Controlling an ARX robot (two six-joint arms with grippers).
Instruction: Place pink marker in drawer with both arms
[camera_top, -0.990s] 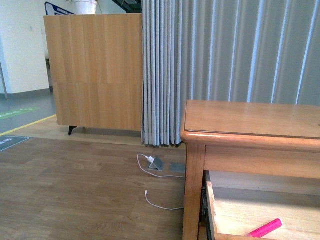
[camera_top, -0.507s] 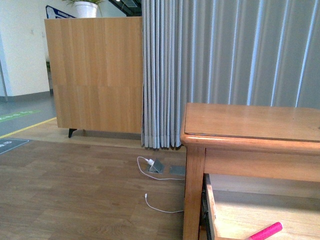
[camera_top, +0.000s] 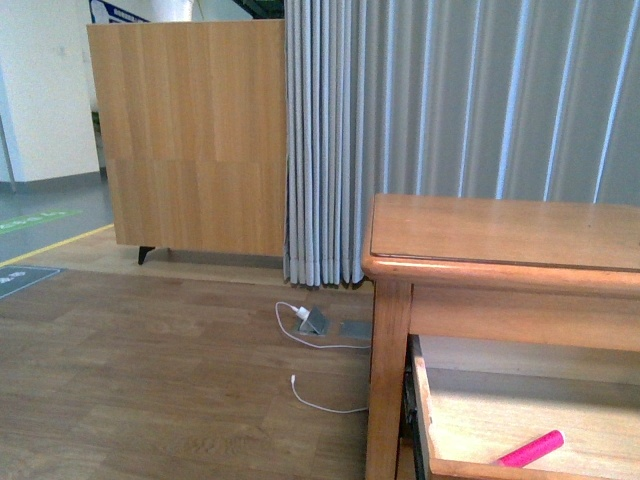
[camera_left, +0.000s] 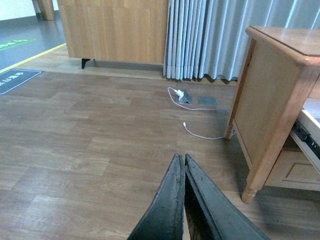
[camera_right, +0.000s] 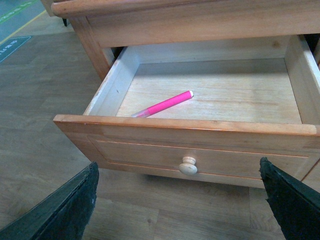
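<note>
The pink marker (camera_right: 165, 104) lies loose on the floor of the open top drawer (camera_right: 190, 131), slanted, nearer the drawer's left side; it also shows in the front view (camera_top: 531, 448). The drawer (camera_top: 420, 400) is pulled out of the wooden dresser (camera_top: 500, 235). My right gripper (camera_right: 182, 172) is open and empty, its wide-spread fingers (camera_right: 65, 207) in front of the drawer's front panel and its round pale knob (camera_right: 188, 165). My left gripper (camera_left: 183, 159) is shut and empty, over bare wood floor to the left of the dresser. Neither arm shows in the front view.
A white cable (camera_top: 318, 400) and a grey floor socket (camera_top: 313, 321) lie on the floor left of the dresser. Grey curtains (camera_top: 450, 100) hang behind it. A wooden cabinet (camera_top: 190, 140) stands at the back left. The dresser's leg (camera_left: 252, 187) is near my left gripper.
The front view has shifted slightly down and then up; the marker stays in the same place in the drawer. No arm is seen moving.
</note>
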